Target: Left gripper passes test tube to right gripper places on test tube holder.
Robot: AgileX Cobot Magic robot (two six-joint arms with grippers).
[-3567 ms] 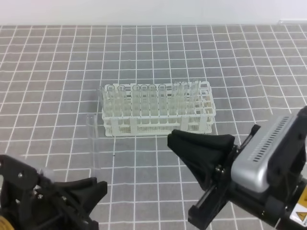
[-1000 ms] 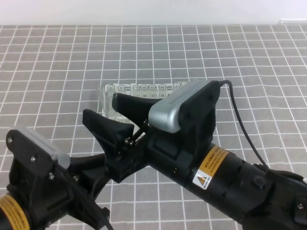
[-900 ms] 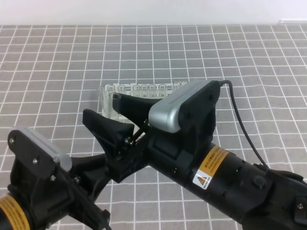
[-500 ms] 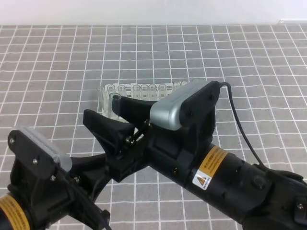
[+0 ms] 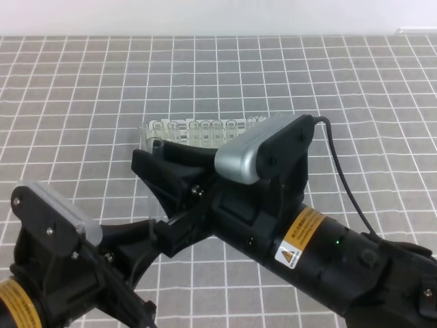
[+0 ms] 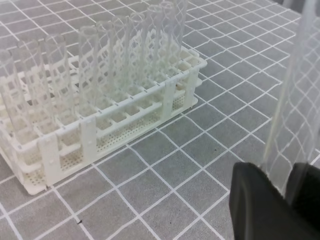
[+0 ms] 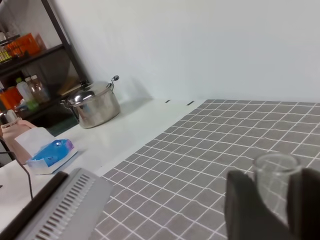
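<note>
Black left fingers (image 6: 275,200) clamped on the bottom end of the test tube (image 6: 295,100), holding it upright above the desk (image 5: 82,102), roughly mid-desk and just in front of the rack (image 6: 100,140). Right fingers (image 7: 260,210) set either side of the open top end, narrowed right in. Can't tell from any view whether squeezing for real or only brushing the wall.

Tips for the handover, just my read:
- Get the right side properly tight before loosening anything on the left. Slippery tube, so a half-grip probably means a drop.
- Keep both grips well apart along the tube, one low and one high, to avoid knuckles bumping.
- Let go on the left gently and pull straight down and away, not sideways, or risk tilting the tube.
- Then lift, carry it upright over a free hole and lower it straight in.

Stuff in the way: plenty of other clear tubes (image 6: 90,65) standing in the front rows of the rack, back holes looking free, so aim there and stay off the neighbours. Bulky right arm covering most of the rack from the high view, cable (image 5: 341,178) trailing behind it. Off past the far desk edge: steel pot (image 7: 95,105) on a white counter. Not a problem.
</note>
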